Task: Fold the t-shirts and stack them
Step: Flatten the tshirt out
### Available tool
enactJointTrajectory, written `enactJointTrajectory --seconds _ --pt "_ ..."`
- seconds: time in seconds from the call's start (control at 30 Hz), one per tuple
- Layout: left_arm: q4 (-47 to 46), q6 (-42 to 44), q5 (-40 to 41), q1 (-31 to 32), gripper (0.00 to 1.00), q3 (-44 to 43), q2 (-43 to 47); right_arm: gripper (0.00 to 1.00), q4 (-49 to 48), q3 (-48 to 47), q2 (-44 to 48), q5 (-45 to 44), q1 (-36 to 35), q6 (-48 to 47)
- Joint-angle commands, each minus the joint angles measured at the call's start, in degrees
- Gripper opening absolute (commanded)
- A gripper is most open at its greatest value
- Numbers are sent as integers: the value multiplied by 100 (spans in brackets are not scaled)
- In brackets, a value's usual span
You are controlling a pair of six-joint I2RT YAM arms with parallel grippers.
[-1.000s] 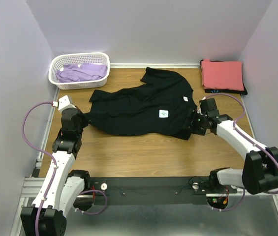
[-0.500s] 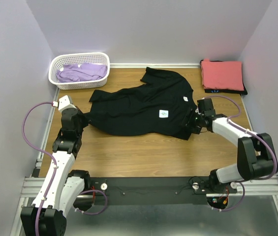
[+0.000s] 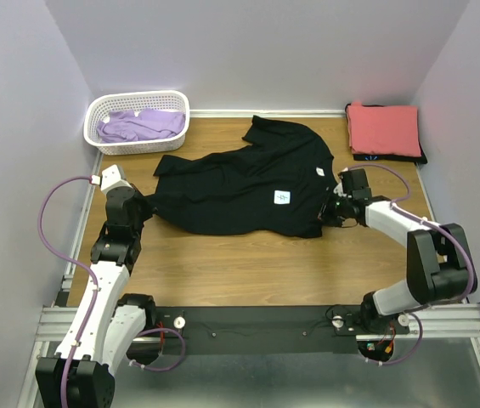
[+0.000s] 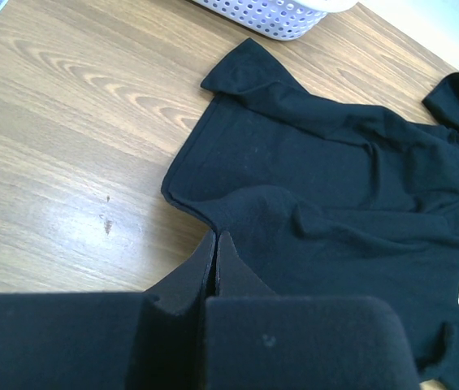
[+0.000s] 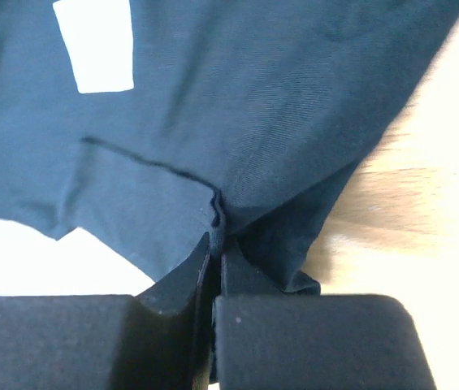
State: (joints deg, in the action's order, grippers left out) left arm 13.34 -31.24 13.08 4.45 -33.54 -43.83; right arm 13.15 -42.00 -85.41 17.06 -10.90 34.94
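A plain black t-shirt (image 3: 240, 183) lies spread and rumpled across the middle of the table, a small white label (image 3: 283, 197) showing on it. My left gripper (image 3: 144, 208) is at its left corner, jaws shut with the hem (image 4: 182, 203) running in between the tips (image 4: 215, 237). My right gripper (image 3: 326, 212) is at the shirt's right edge, shut on a pinched fold of the black cloth (image 5: 253, 89), which bunches at the tips (image 5: 217, 231). A folded coral-red t-shirt (image 3: 383, 127) rests on a dark one (image 3: 374, 157) at the back right. A lavender t-shirt (image 3: 142, 125) fills the basket.
The white lattice basket (image 3: 95, 119) stands at the back left, near the wall. Purple walls close in the table on three sides. Bare wood (image 3: 248, 263) runs between the black shirt and the arm bases.
My right gripper has closed from open onto the shirt's right edge and shifted slightly toward the shirt. The left arm and the shirt's left side have not moved.
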Motion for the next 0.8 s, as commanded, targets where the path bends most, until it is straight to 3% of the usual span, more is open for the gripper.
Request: enactJointTrajectory --seconds 0.0,0.3,0.47,0.77 --pt "-95 83 -69 -49 0 84 -11 9 170 -10 498 561 17 -514" --pt "-95 83 -34 -49 0 85 -2 11 1418 332 1412 791 9 -919" --pt "-95 83 -43 -49 0 93 -20 25 1437 596 1255 685 9 -884" --pt "-86 92 -51 -49 0 93 -11 31 1243 324 790 623 9 -980"
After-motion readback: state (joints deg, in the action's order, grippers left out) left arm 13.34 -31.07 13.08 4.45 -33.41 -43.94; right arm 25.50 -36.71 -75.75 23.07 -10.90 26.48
